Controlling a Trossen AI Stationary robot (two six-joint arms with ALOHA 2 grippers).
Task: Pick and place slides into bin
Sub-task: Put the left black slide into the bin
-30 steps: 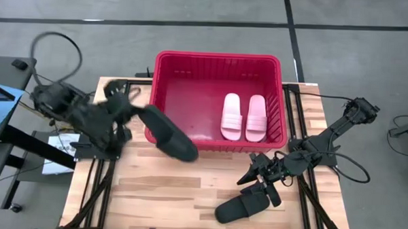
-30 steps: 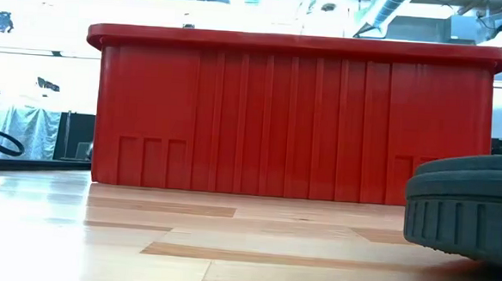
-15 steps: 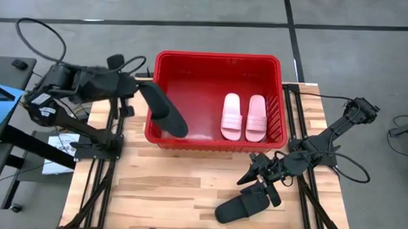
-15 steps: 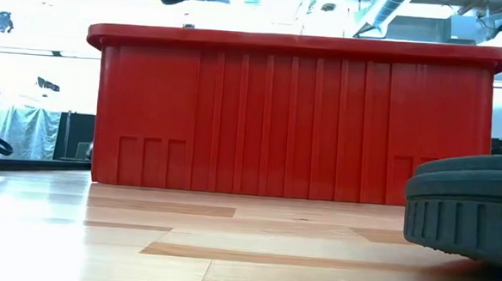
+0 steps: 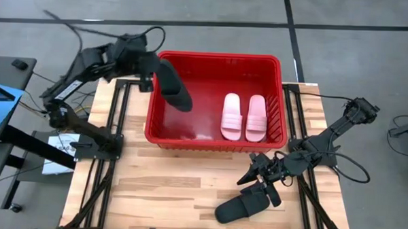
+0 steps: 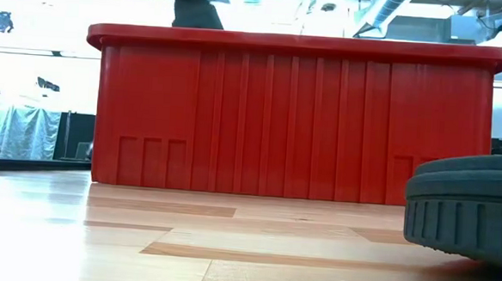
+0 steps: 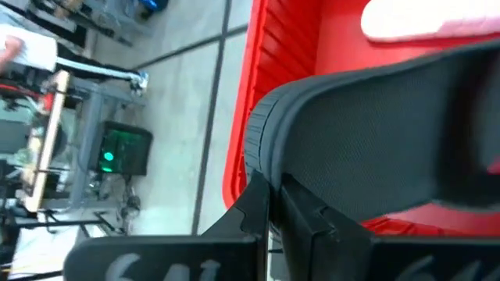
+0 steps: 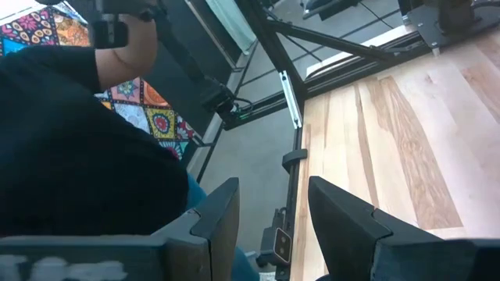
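My left gripper [image 5: 154, 66] is shut on a black slide [image 5: 173, 87], held over the far left part of the red bin [image 5: 218, 58]. The slide's lower end shows above the bin's rim in the low view [image 6: 194, 10]. Two pale pink slides [image 5: 232, 116] [image 5: 256, 118] lie side by side on the bin's floor at the right. The second black slide [image 5: 245, 204] lies on the table near the front edge. My right gripper [image 5: 251, 169] is open and empty just beyond it, toward the bin. My left gripper pinches one end of the black slide [image 7: 269, 148] between its two fingers [image 7: 254, 204]. The fingers come slanting down from the table's left. The slide is lifted clear and slants from the gripper out over the inside of the bin.
The bin fills the far middle of the wooden table [image 5: 167, 188]. A person in a dark top [image 8: 78, 148] is beyond the table's edge in the right wrist view. Black frame rails [image 5: 103, 172] run along both table sides.
My left gripper has swung toward the table's far edge with the black slide. The slide went from the bin's near left corner along the left wall. It now hangs over the bin's far left part.
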